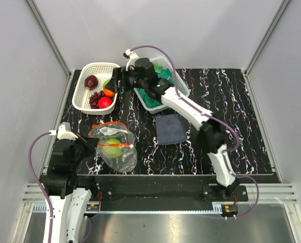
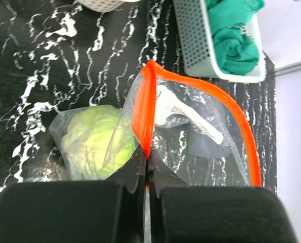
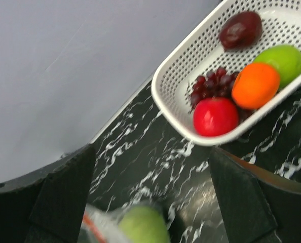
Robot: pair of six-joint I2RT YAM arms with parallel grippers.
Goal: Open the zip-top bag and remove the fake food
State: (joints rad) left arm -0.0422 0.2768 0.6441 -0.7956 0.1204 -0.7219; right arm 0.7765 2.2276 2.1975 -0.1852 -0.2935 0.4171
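Checking clearance, I see bare counter (image 1: 231, 101) right of the zip-top bag (image 1: 117, 152); left jaws clamp its orange strip (image 2: 143, 111), right jaws wide, empty.

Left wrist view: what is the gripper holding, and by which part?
The left gripper is shut on the zip-top bag, pinching its orange-red zip strip at the mouth.

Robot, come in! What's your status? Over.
Left claw shut on bag at zip strip. Right claw open by fruit basket. Cabbage inside bag. Nothing blocking.

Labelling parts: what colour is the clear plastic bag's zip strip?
Orange-red zip strip, clearest in the left wrist view.
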